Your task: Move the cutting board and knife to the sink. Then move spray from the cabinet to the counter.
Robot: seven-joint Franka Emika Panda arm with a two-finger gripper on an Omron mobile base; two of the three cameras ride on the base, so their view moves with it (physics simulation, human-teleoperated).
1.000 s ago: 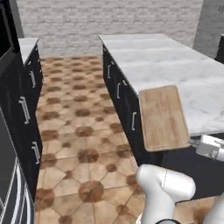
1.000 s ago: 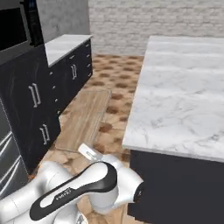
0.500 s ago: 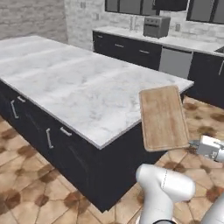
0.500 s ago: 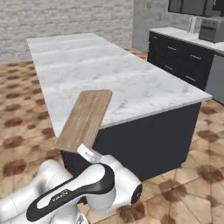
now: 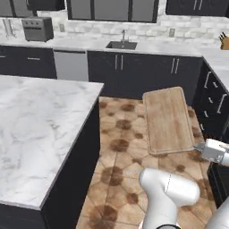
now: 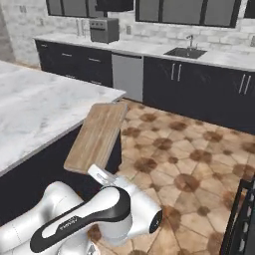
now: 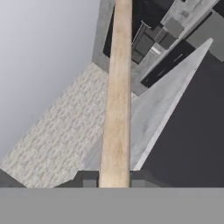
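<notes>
Left base view: the cutting board (image 5: 166,120) hangs tilted in the air above the tiled floor (image 5: 118,147), beside the marble island counter (image 5: 36,134).

Right base view: the board is carried at its near edge, by the island's corner; the sink (image 6: 185,52) lies well apart.

Hand view: the gripper (image 7: 113,178) is clamped on the board's edge, one finger on each face.

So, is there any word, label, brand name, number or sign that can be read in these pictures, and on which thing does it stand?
Robot arm: a small line of pale lettering on its dark band, too blurred to read.
Cutting board, toaster, marble counter, black cabinets: no text or label on any of them.
No other readable words, numbers or signs.
</notes>
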